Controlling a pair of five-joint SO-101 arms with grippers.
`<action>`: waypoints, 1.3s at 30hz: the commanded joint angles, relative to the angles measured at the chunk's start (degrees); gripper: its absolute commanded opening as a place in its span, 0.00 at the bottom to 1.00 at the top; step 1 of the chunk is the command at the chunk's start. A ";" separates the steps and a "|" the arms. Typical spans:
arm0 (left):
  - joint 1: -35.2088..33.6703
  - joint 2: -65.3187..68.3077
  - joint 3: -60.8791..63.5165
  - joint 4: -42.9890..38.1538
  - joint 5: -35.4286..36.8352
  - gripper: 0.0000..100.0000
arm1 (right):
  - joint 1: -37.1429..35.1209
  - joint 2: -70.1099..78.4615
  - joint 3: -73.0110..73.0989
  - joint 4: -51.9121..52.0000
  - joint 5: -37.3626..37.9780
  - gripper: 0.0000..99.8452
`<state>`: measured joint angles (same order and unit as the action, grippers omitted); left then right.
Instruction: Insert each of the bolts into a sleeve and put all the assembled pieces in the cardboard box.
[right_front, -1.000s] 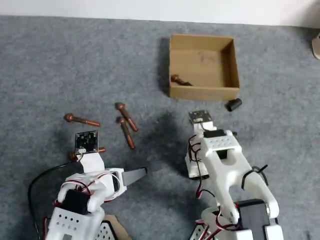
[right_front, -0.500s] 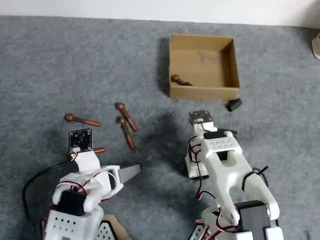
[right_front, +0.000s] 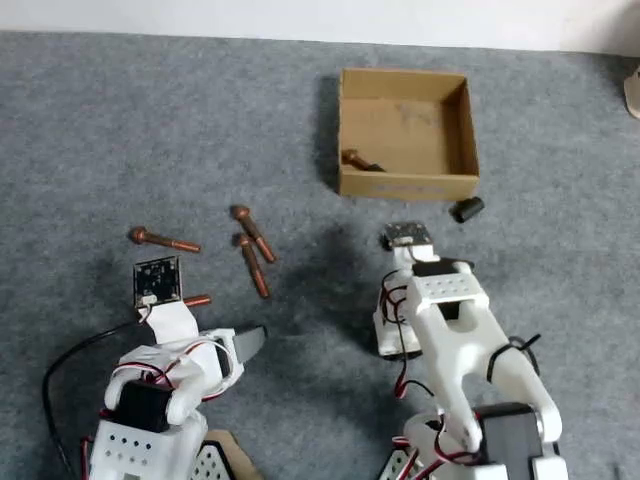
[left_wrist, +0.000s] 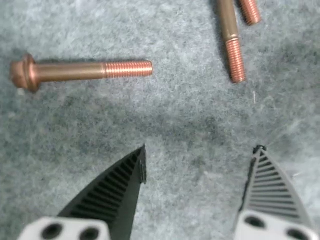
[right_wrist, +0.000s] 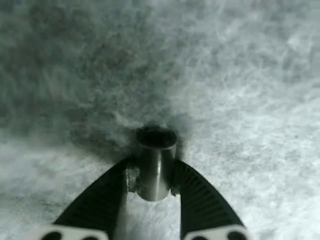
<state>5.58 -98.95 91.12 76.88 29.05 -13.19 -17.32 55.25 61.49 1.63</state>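
Note:
Several copper bolts lie loose on the grey carpet: one (right_front: 165, 240) at the left, two (right_front: 252, 232) (right_front: 253, 268) side by side, and one (right_front: 195, 300) half hidden by the left arm. In the left wrist view my left gripper (left_wrist: 200, 154) stands open over bare carpet, a bolt (left_wrist: 80, 72) lying just beyond its fingertips. My right gripper (right_wrist: 152, 175) is shut on a dark sleeve (right_wrist: 156, 165), held upright with its open end facing out. The cardboard box (right_front: 405, 185) holds one assembled piece (right_front: 360, 160). Another black sleeve (right_front: 467, 209) lies outside the box's near right corner.
The right arm (right_front: 445, 300) stands to the right of the bolts, on the near side of the box. A white wall edge runs along the far side of the carpet. Open carpet lies left of the box and beyond the bolts.
The left arm has moved a little to the left. The right arm has barely shifted and still holds the sleeve.

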 joint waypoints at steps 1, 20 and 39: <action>-0.22 0.48 -2.59 0.35 0.62 0.31 | 0.75 -8.48 -1.10 4.35 -1.93 0.00; -0.31 9.19 -8.04 0.88 1.93 0.32 | 0.31 -15.96 -2.59 1.27 -0.79 0.00; -0.40 68.18 -44.26 -10.73 12.40 0.32 | 0.40 -16.66 1.63 -2.95 -1.67 0.00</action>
<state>5.58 -36.62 54.55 66.95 39.34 -13.36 -32.09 57.01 60.26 0.48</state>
